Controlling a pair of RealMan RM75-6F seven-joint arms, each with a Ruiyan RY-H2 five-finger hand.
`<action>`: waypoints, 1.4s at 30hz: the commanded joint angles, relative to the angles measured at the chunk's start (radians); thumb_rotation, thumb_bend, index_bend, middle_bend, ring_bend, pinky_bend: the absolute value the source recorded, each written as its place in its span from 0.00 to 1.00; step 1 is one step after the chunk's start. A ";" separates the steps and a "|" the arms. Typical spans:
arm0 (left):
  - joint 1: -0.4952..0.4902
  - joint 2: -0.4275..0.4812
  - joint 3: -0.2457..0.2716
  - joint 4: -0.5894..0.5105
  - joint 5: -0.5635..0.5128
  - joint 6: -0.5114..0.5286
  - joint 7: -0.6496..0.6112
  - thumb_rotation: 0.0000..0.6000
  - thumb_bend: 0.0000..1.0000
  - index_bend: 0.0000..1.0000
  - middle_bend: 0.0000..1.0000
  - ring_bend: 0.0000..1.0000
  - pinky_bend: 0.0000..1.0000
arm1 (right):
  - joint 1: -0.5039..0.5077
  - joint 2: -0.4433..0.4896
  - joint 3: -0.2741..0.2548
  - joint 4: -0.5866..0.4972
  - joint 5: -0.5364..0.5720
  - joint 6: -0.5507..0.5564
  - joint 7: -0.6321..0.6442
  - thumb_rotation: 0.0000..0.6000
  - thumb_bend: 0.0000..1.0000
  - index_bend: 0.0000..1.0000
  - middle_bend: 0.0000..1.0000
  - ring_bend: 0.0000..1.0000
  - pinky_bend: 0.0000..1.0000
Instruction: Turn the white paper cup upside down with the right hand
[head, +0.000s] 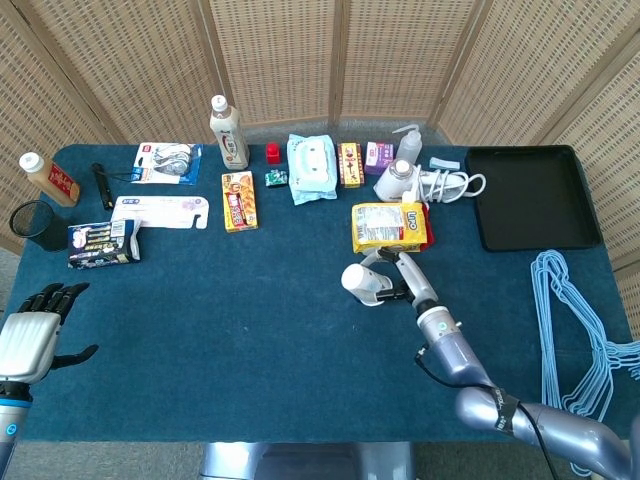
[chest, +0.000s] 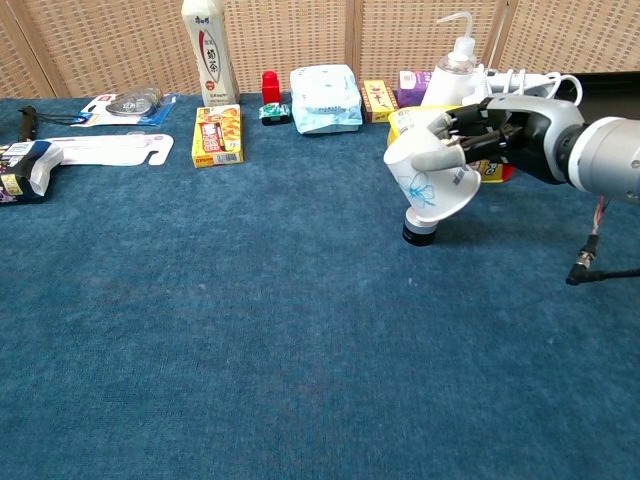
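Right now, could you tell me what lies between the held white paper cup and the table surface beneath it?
In the chest view, a small black jar with a silver lid sits directly under the white paper cup held by the right hand.
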 joint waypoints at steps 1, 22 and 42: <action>0.001 0.001 0.000 -0.001 0.001 0.001 0.000 0.71 0.14 0.14 0.25 0.15 0.23 | 0.004 -0.019 0.001 0.013 0.002 0.010 -0.003 0.91 0.21 0.47 0.24 0.23 0.03; 0.000 0.004 0.001 -0.010 0.012 0.002 0.003 0.71 0.14 0.14 0.25 0.15 0.22 | -0.012 -0.085 0.031 0.047 -0.031 0.048 0.037 0.91 0.20 0.46 0.24 0.23 0.02; 0.000 0.008 0.004 -0.005 0.018 0.001 -0.012 0.72 0.14 0.14 0.25 0.15 0.22 | 0.019 -0.176 0.044 0.089 0.008 0.064 -0.003 0.90 0.20 0.45 0.24 0.23 0.02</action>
